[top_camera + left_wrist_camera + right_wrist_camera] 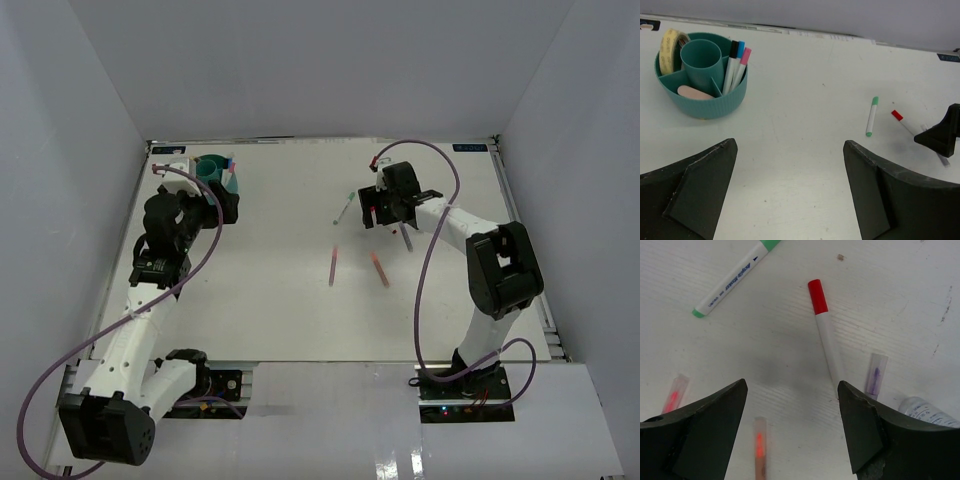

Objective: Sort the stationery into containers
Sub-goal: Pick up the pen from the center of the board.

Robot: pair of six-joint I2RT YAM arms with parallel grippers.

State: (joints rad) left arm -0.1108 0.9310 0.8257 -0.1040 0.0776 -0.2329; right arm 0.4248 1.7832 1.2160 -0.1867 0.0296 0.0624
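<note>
Jaws spread and empty on both arms. Left gripper (790, 146) faces the organizer (715, 107); right gripper (792, 385) hangs over the red marker (824, 325), probably lined up to pinch it. Only the left wrist view shows what is sorted: tape (669, 47) and 3 markers (736, 65). Only the right wrist view resolves 2 loose pink pieces (672, 395), too blurred to name.

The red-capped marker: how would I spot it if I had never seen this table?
On the white table, look at the right half, just beneath the right gripper. There the red-capped marker is the white barrel with a solid red cap at one end; the green-capped marker beside it has green at both ends.
</note>
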